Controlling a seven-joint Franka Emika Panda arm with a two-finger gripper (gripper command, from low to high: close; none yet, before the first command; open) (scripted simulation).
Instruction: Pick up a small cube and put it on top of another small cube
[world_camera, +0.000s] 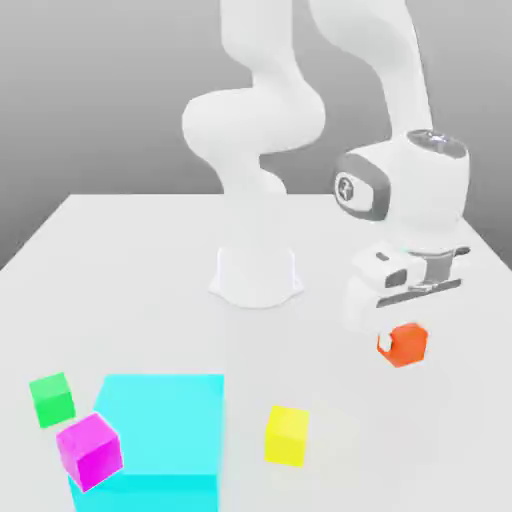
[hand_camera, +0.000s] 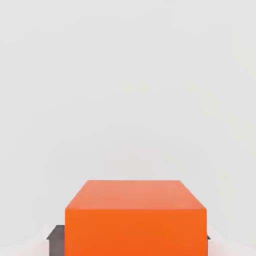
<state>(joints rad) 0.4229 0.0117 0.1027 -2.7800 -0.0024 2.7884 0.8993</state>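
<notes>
My jaws are clamped tight on the small orange-red cube (world_camera: 403, 344), which hangs clear of the white table (world_camera: 120, 260); in the exterior view it sits at about four o'clock from my base (world_camera: 254, 275), and in the hand view the same cube (hand_camera: 136, 220) shows between my dark fingers (hand_camera: 56, 239); the yellow cube (world_camera: 288, 434) rests on the table at roughly seven o'clock from my load; the large cyan block (world_camera: 160, 430) lies further that way, a magenta cube (world_camera: 89, 450) against its near corner, a green cube (world_camera: 51, 398) just beside it.
</notes>
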